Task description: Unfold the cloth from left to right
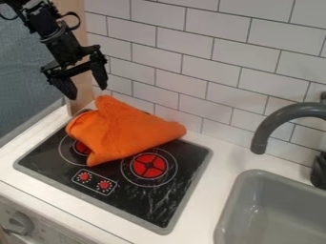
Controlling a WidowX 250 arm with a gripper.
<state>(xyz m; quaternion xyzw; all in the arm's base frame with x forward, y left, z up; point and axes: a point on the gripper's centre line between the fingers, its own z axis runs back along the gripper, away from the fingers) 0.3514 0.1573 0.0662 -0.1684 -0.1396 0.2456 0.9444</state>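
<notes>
While the arm [62, 42] comes in from the upper L of the view, its gripper [85, 89] hangs over the back L part of the stove [156, 205], above & just L of the cloth [124, 131], w/ a gap btwn them. The jaws are spread wide, tips pointing down, w/ nothing btwn them.

The cloth, bright orange, lies bunched & folded on the back half of the stove, approx a lopsided triangle: one corner peaks at the back near the tiled wall [213, 81], one pt runs out to the R, another comes fwd toward the knobs [104, 185]. It hides most of the L burner [81, 148], w/ some red showing at its edge, & laps the outer ring of the R burner [148, 165], whose red center is in full view.

The stove is black w/ a grey rim, set in the white tabletop [210, 183]; the 2 red knobs sit side by side nr its front, in a white outline. To the R is a grey sink [274, 209], w/ a dark curved faucet [283, 114] arching above its back edge. At far L, a grey-blue surface [28, 78] stands beyond the tabletop, next to a tan upright panel [79, 97].
</notes>
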